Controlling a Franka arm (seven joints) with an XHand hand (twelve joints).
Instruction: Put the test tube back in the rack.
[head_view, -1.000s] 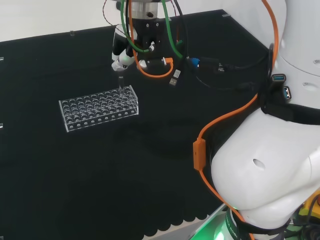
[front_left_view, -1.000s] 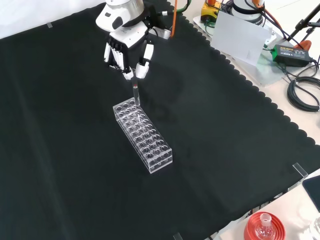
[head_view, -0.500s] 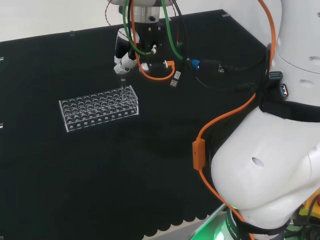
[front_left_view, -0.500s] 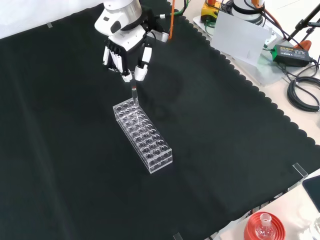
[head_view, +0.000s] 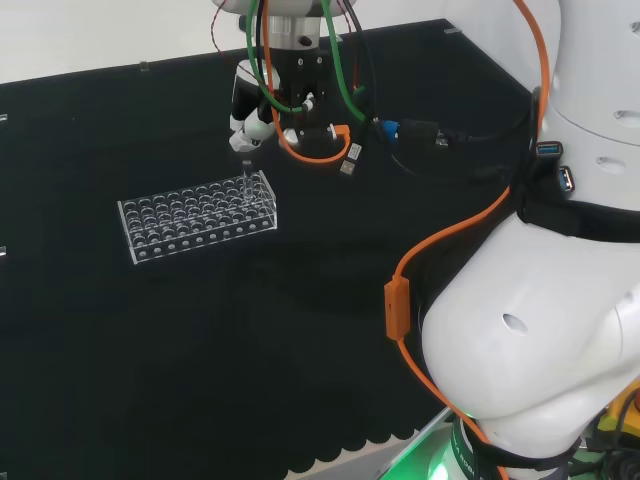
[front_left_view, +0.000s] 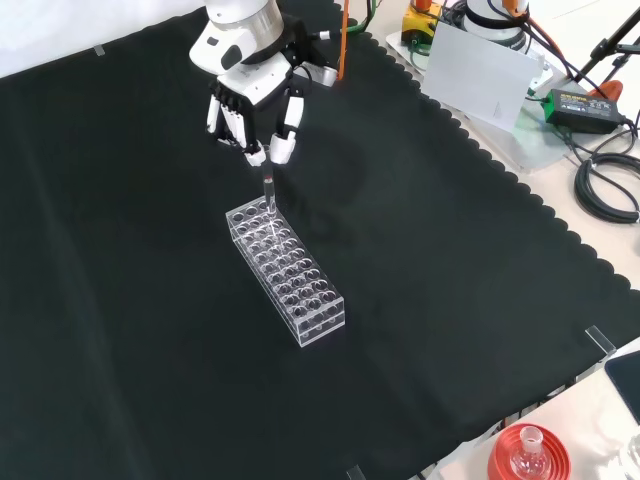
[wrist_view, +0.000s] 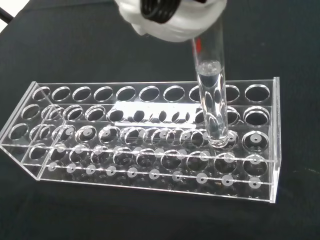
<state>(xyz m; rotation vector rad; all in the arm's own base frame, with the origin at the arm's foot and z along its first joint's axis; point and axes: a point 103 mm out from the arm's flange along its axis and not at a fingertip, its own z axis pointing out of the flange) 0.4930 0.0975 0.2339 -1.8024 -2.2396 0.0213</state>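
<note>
A: Wrist view: test tube (wrist_view: 212, 95) upright, clear, some liquid inside. Lower end is at the mouth of a hole of the rack (wrist_view: 150, 135), second column from one end. Top of the tube runs up into the blurred white hand (wrist_view: 172, 17).

B: Hand state?

A: Front view: hand (front_left_view: 255, 105) above the rack's far end, fingers curled, pinching the tube's top (front_left_view: 267, 190). Tube hangs straight down over the rack (front_left_view: 290, 275).

B: Seated yet?

A: Judging by the wrist view, the rounded tip looks to be at the upper plate, well above the lower one; can't be sure. My read: keep the tube vertical, ease it down until it bottoms in the dimple, then let go. Any tilt could bind it against the upper plate's hole or drag the light rack across the black cloth (front_left_view: 450, 300).

B: What do the views give separately?

A: Wrist view gives the exact hole and the liquid level. Head view gives hand (head_view: 248, 125) and rack (head_view: 198, 215) only coarsely, with the tube a faint line. Front view gives the pinch and the rack's place on the cloth.
</note>
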